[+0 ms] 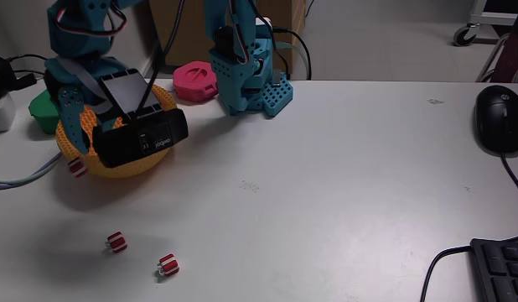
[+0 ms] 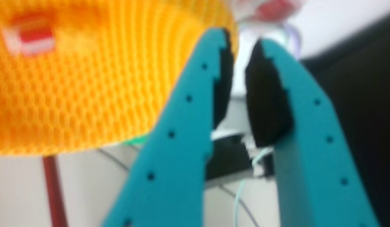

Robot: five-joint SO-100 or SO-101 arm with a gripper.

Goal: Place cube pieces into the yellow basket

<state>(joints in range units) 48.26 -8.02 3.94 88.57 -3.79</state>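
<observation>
White tabletop, cables and a keyboard corner frame the scene. Over the basket (image 1: pixel 116 155) hangs the gripper (image 1: pixel 75 126), its jaws slightly parted with nothing between them in the wrist view (image 2: pixel 238 60). One cube (image 2: pixel 31 34) lies in the basket beside it (blurred). Another cube (image 1: pixel 77 168) sits just outside the rim below, two more (image 1: pixel 116 242) (image 1: pixel 168 265) well away. Best to lift clear of the rim before reaching, I judge.

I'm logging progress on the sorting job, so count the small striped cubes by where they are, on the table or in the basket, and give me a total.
Small red-and-white striped cubes on the white table: 3
Small red-and-white striped cubes inside the yellow knitted mesh basket: 1, seen in the wrist view
Total: 4
</observation>
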